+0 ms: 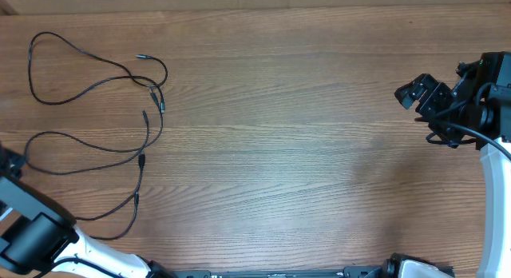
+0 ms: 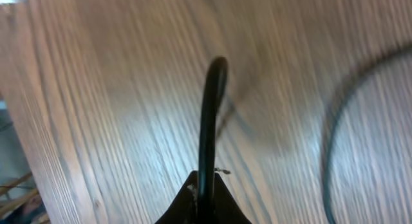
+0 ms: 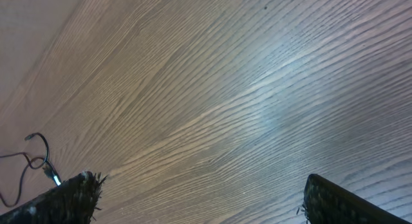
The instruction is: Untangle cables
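Step in hand is the first pull. My left claw [image 2: 206,203] is pinched shut on a cable [image 2: 207,121] near the table's [image 1: 279,150] 9 o'clock edge. The cables [image 1: 143,160] lie in loose crossed loops from 10 to 8 o'clock. The next move calls for dragging this one clear slowly and watching the crossings. The left arm sits low, reaching in from 7 o'clock. The right claw [image 1: 421,94] is wide open and empty at 3 o'clock.

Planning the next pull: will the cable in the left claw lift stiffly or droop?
Probably droops: the cable curves loosely out of the shut left claw. Likely light, being so thin. It might slip, offering little to pinch.
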You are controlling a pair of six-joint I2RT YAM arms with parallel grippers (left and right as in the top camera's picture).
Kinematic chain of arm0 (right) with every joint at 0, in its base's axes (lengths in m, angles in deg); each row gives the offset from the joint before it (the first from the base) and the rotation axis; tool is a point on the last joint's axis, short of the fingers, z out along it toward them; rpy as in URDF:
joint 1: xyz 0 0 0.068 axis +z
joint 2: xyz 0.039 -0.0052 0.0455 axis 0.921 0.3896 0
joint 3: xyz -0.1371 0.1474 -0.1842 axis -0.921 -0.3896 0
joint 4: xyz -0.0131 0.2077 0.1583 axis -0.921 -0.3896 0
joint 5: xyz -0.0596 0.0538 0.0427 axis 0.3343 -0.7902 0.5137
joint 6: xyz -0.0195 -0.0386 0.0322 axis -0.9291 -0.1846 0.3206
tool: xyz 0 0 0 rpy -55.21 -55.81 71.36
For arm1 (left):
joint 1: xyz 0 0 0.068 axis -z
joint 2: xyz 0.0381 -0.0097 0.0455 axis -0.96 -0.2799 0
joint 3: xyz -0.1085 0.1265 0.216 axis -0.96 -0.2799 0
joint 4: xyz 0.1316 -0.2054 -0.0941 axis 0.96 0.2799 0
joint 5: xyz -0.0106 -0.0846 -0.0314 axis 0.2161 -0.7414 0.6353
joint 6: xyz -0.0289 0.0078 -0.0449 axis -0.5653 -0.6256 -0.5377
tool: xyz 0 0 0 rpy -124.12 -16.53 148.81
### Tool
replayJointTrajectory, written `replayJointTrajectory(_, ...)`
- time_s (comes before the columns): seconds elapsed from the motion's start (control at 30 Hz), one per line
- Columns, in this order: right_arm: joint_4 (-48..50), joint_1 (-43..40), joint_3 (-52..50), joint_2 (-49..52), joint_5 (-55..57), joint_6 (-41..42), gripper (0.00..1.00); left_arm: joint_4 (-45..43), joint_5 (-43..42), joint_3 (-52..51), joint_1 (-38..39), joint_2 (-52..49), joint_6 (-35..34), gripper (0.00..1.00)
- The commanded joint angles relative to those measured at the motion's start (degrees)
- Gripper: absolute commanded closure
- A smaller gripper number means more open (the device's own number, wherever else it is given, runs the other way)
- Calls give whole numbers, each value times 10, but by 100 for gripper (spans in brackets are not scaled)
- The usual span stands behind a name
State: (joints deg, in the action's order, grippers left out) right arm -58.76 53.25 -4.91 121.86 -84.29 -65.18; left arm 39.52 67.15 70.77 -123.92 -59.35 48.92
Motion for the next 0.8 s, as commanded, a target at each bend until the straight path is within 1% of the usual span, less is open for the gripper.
replayJointTrajectory(0.0,2,-1,17,-6,4,1,0,-25,-27,9,-12,-4,17,84)
replayJointTrajectory(0.03,2,-1,17,-6,4,1,0,-38,-60,9,-12,-4,31,76)
replayJointTrajectory(0.07,2,-1,17,-6,4,1,0,-44,-77,9,-12,-4,34,71)
replayJointTrajectory(0.1,2,-1,17,-6,4,1,0,-46,-89,9,-12,-4,34,62)
replayJointTrajectory(0.13,2,-1,17,-6,4,1,0,-48,-93,9,-11,-4,34,48)
replayJointTrajectory(0.17,2,-1,17,-6,4,1,0,-49,-100,9,-11,-4,34,45)
replayJointTrajectory(0.4,2,-1,17,-6,4,1,0,-46,-142,21,-11,1,30,46)
replayJointTrajectory(0.6,2,-1,17,-6,4,1,0,-5,-151,105,-3,29,30,46)
replayJointTrajectory(0.63,2,-1,17,-6,4,1,0,-2,-172,129,1,42,30,41)
replayJointTrajectory(0.67,2,-1,17,-6,4,1,0,0,-191,137,3,50,30,39)
replayJointTrajectory(0.73,2,-1,17,-6,4,1,0,-1,-232,141,6,64,30,40)
replayJointTrajectory(0.77,2,-1,17,-6,4,1,0,3,-259,141,8,68,30,46)
